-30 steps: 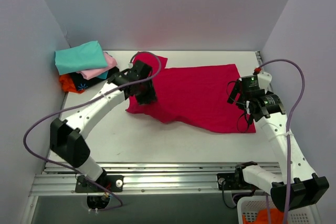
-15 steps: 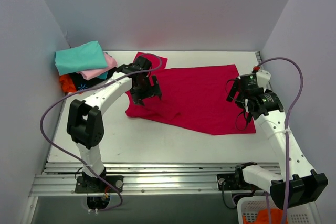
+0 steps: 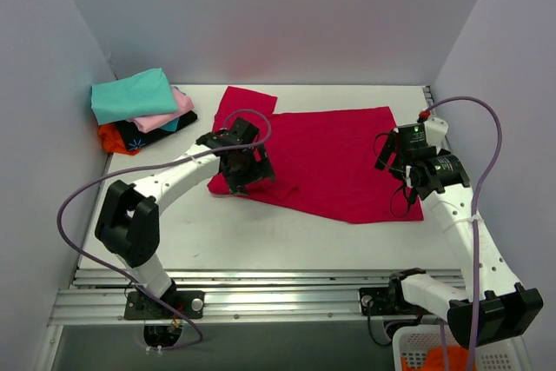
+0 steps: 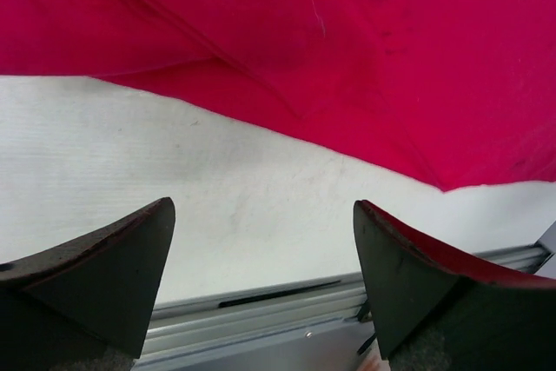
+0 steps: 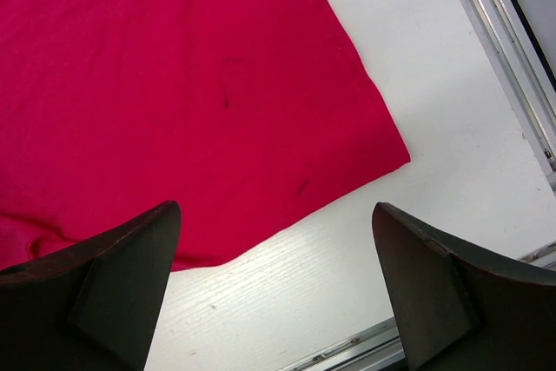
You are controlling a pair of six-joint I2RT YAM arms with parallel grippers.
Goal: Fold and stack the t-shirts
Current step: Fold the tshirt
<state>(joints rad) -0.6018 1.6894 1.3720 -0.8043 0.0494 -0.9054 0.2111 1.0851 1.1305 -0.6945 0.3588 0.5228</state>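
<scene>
From above, a white table (image 3: pixel 261 232) sits in a booth of plain pale walls (image 3: pixel 261 15), with a metal rail (image 3: pixel 261 293) along the near edge. I count five shirts. One red t-shirt (image 3: pixel 339 162) lies spread open across the middle and right of the table, a sleeve poking toward the far wall. The other four are folded in one pile in the far left corner: a teal shirt (image 3: pixel 130 95) on top, a pink shirt (image 3: pixel 169 115) under it, and a black shirt (image 3: pixel 143 135) and an orange shirt (image 3: pixel 111 138) at the bottom. There are two arms, each trailing one purple cable (image 3: pixel 74 206). The left pincer (image 3: pixel 248 171) hangs over the red t-shirt's near left edge, and the right pincer (image 3: pixel 391 158) is over its right edge. One white basket (image 3: pixel 417 358) with orange cloth in it shows at the bottom right, off the table.

From the left wrist, the left pincer (image 4: pixel 261 258) is spread wide, its two dark fingers (image 4: pixel 95 275) far apart with nothing between them. Bare table (image 4: pixel 174 154) lies below, the red t-shirt's (image 4: pixel 347 58) rumpled hem just beyond, and the rail (image 4: pixel 261 301) is close by.

From the right wrist, the right pincer (image 5: pixel 274 275) is likewise gaping and holding nothing. It looks down on a corner of the red t-shirt (image 5: pixel 174 84), which lies flat on the table (image 5: pixel 417 84). One rail (image 5: pixel 504 41) runs along the table's side.
</scene>
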